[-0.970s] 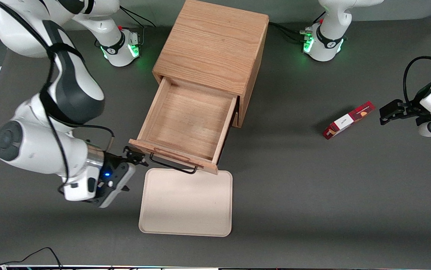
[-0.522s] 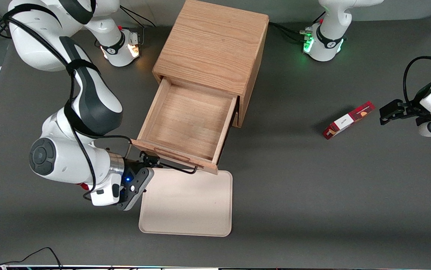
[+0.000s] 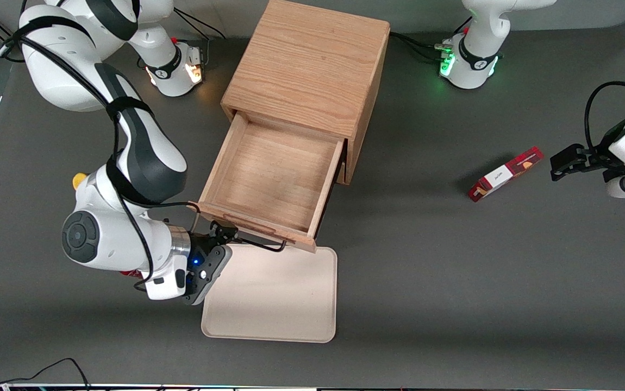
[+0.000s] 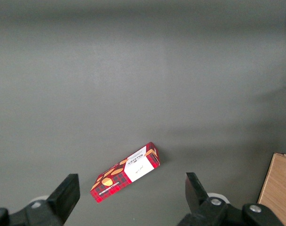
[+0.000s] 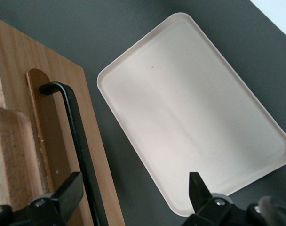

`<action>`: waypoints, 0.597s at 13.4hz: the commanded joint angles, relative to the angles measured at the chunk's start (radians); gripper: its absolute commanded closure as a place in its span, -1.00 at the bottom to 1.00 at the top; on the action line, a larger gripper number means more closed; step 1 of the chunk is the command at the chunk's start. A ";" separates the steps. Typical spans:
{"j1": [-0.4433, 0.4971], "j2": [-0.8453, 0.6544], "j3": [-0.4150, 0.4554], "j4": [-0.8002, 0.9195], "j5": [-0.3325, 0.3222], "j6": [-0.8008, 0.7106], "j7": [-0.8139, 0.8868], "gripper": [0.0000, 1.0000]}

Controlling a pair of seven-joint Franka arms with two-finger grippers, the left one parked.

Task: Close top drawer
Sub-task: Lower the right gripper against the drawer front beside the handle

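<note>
The top drawer [image 3: 269, 174] of the oak cabinet [image 3: 307, 65] stands pulled far out and is empty inside. Its front panel [image 3: 252, 225] carries a black wire handle [image 3: 258, 245] and a wooden strip. My gripper [image 3: 224, 234] is open, right in front of the drawer front at the handle's end nearest the working arm. In the right wrist view the handle [image 5: 79, 141] runs along the drawer front [image 5: 49, 108], and one finger [image 5: 70, 190] lies over the handle while the other is over the tray edge. The lower drawer is hidden under the open one.
A beige tray [image 3: 272, 293] lies flat on the grey table just in front of the drawer, also in the right wrist view [image 5: 190, 108]. A red and white box [image 3: 504, 174] lies toward the parked arm's end, seen in the left wrist view [image 4: 125, 178].
My gripper has moved sideways from beside the drawer's corner to the drawer front, reaching the handle's end. The drawer has not moved.
</note>
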 commanded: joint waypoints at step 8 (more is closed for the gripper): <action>0.012 0.010 0.009 -0.036 0.016 0.004 0.002 -1.00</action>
